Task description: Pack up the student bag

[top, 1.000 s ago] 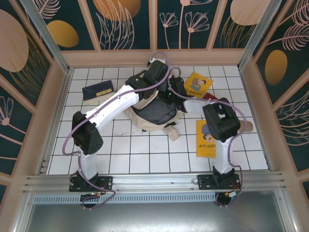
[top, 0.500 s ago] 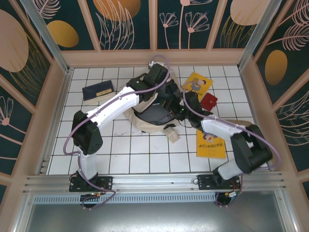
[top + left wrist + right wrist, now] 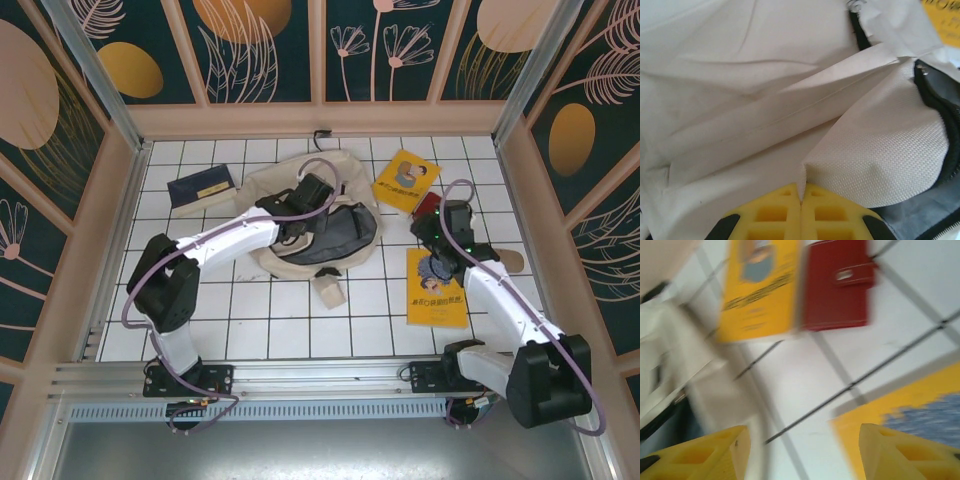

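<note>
The student bag [image 3: 275, 185] lies at the back middle of the tiled table, beige, with its dark opening [image 3: 347, 225] facing right. My left gripper [image 3: 303, 228] sits on top of it, shut on a fold of the bag's woven beige fabric [image 3: 875, 150], which is pinched between the yellow fingertips [image 3: 827, 212]. My right gripper [image 3: 432, 225] hovers open to the right of the bag, over tile at the edge of a yellow book, with nothing between its yellow fingers [image 3: 715, 450]. In the right wrist view the bag [image 3: 670, 355] sits at the left edge.
A red wallet [image 3: 428, 205] and a yellow book [image 3: 406, 178] lie just beyond the right gripper. A second yellow book [image 3: 437, 288] lies nearer, under the right forearm. A navy booklet [image 3: 202, 189] is at the back left. Wooden walls ring the table.
The right arm has pulled out of the bag to the right and its jaws have widened. The left gripper, still shut on fabric, has moved nearer and the bag has slumped flatter.
</note>
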Robot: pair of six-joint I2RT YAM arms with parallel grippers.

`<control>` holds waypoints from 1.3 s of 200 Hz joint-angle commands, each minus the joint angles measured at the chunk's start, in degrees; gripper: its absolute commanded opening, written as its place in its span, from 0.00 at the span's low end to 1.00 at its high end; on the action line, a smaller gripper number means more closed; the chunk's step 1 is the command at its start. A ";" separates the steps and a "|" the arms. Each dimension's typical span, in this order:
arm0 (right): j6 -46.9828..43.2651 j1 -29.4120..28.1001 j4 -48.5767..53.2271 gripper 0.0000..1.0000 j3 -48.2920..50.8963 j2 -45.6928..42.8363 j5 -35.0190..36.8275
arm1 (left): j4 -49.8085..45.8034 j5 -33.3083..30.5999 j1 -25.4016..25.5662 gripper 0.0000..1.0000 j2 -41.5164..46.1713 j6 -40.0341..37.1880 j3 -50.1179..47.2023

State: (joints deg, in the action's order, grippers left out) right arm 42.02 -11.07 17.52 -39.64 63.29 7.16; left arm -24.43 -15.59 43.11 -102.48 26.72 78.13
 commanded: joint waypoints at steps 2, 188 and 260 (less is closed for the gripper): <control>-4.16 4.28 6.42 0.65 0.75 1.23 3.60 | -1.92 -2.21 -0.86 0.07 5.91 0.97 -2.66; -3.23 14.25 9.08 0.77 11.47 1.61 -26.24 | 10.89 30.35 11.88 0.66 -11.10 22.04 7.66; -3.76 10.02 8.05 0.67 11.55 6.49 -29.63 | 3.96 28.71 13.07 0.65 -16.45 21.28 7.80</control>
State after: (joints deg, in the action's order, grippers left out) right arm 39.07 0.36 23.83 -28.01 68.45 -22.63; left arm -16.38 13.43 56.18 -116.79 48.34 84.82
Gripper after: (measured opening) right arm 0.677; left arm 0.653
